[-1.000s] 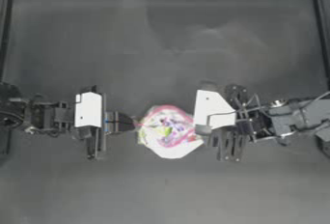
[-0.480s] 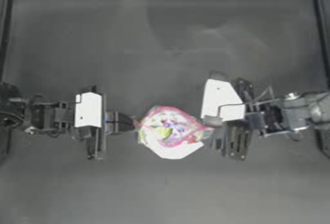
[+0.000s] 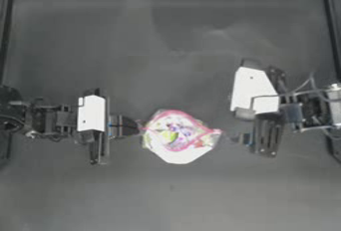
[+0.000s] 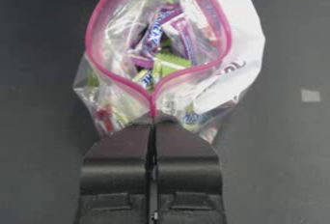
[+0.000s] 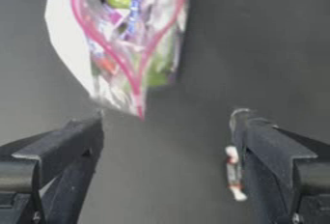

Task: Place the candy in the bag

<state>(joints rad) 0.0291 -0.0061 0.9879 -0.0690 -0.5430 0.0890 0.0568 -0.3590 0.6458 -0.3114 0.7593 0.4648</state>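
The bag (image 3: 178,136) lies near the middle of the surface (image 3: 166,51), its pink-rimmed mouth spread wide. At the bag's 9 o'clock corner the left gripper (image 4: 153,121) is clamped tight on the rim. The right gripper (image 5: 168,136) hovers at the bag's 3 o'clock, apart from it, jaws spread, yet the candy (image 5: 233,172) clings beside one finger. The risk: the sweet may stay stuck or drop onto the surface short of the mouth, since the gripper is not above the opening.
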